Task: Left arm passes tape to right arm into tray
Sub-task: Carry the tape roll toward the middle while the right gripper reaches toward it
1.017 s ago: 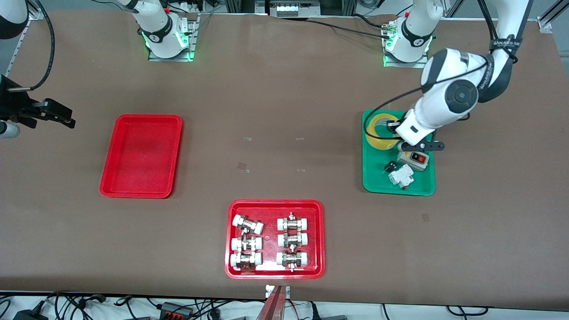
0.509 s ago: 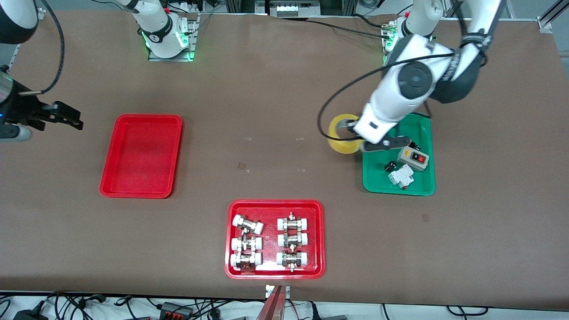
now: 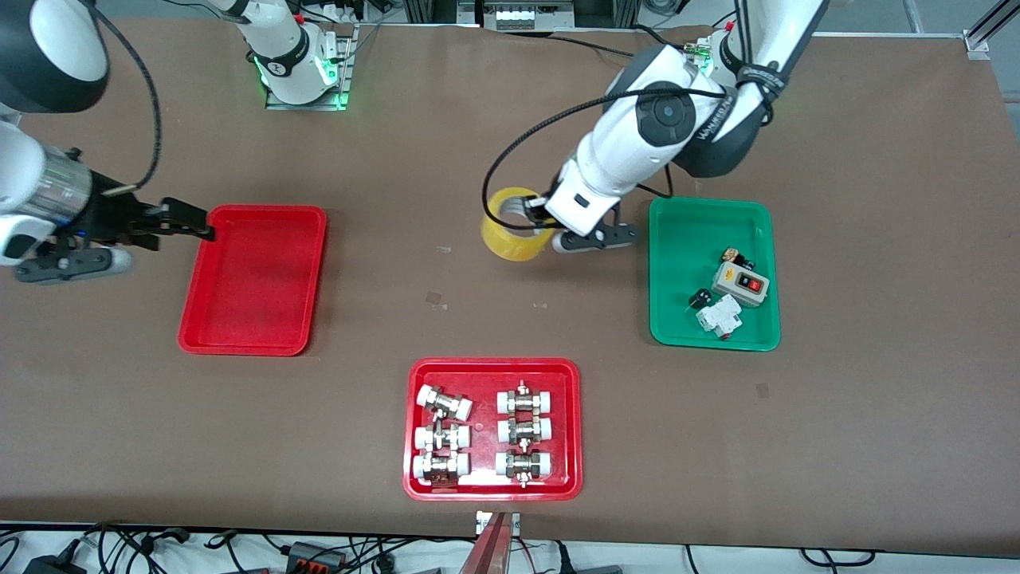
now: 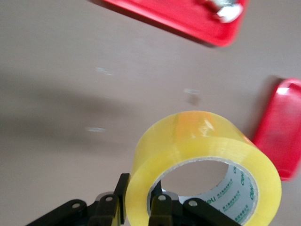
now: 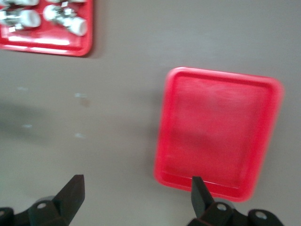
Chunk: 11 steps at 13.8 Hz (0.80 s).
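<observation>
My left gripper (image 3: 532, 217) is shut on the wall of the yellow tape roll (image 3: 514, 224) and holds it up over the middle of the table. In the left wrist view one finger is inside the hole and one outside the tape (image 4: 202, 155), which takes up the lower right of that view beside the left gripper (image 4: 139, 200). The plain red tray (image 3: 255, 279) lies toward the right arm's end of the table. My right gripper (image 3: 195, 223) is open and empty at that tray's edge. In the right wrist view the right gripper (image 5: 136, 190) spans bare table and the tray's rim (image 5: 221, 136).
A red tray of white-capped metal fittings (image 3: 492, 429) lies near the front camera, mid-table. A green tray (image 3: 712, 271) with a grey switch box (image 3: 739, 283) and small parts lies toward the left arm's end. Small tape marks dot the table's middle.
My left gripper has carried the tape out of the green tray to over the table's middle. My right gripper has moved in from the table's end to the plain red tray's edge.
</observation>
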{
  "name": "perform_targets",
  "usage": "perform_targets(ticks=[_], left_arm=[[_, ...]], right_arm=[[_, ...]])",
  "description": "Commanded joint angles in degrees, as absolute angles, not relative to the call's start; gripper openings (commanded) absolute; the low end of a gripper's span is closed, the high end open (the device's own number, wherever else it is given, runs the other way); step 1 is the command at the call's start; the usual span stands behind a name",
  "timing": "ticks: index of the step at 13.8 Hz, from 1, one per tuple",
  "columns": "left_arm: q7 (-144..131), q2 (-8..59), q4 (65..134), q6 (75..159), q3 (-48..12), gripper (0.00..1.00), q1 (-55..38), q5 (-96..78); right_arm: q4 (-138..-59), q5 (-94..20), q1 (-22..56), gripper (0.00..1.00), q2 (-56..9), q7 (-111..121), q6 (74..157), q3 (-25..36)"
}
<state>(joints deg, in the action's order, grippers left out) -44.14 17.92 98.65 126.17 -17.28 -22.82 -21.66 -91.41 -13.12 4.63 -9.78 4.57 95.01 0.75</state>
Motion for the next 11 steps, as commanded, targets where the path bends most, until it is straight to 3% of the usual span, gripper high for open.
perform_targets(ticks=[1, 6, 11], left_arm=[[-45.1, 18.3, 96.9, 132.9, -17.0, 0.01, -25.6, -28.5], [-47.7, 19.0, 96.9, 145.2, -17.0, 0.01, -29.8, -34.4], [-48.2, 20.6, 96.9, 151.7, -17.0, 0.01, -33.4, -35.8]], right_arm=[[-90.9, -19.1, 7.3, 1.0, -11.2, 5.6, 94.6, 1.1], [-90.4, -34.3, 9.2, 1.0, -13.0, 5.8, 94.7, 1.1], [-87.6, -42.0, 12.3, 1.0, -14.2, 10.0, 94.7, 1.0]])
